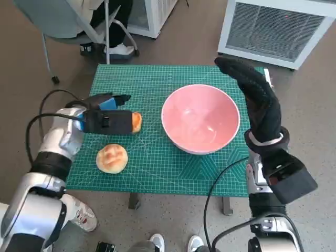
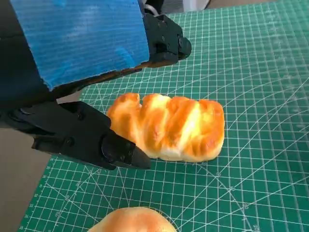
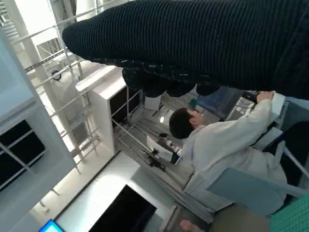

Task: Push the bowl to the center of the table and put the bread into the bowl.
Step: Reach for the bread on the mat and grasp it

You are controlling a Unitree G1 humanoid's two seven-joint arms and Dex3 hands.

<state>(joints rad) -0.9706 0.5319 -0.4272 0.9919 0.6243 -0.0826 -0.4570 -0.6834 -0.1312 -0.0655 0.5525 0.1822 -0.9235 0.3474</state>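
- Progress looks about half made: the pink bowl (image 1: 200,118) stands near the middle of the green cutting mat (image 1: 157,163) that covers the table, so the push seems done, while nothing lies in the bowl yet.
- The long glazed bread (image 2: 169,125) lies flat on the mat, well left of the bowl; a round bun (image 1: 112,158) lies nearer the robot.
- The left hand (image 1: 107,118) hovers over the long bread with its fingers (image 2: 87,137) spread on either side of it, not yet closed on the loaf; grasping, carrying and dropping it are all left to do.
- The right hand (image 1: 257,100) is raised beside the bowl's far-right rim, flat, fingers together, holding nothing.
- The left wrist view alone shows the gap between fingers and crust; the head view hides most of the loaf under the hand.
- The right wrist view shows only the glove and a seated person (image 3: 227,140) in pale clothing, not the table's things.
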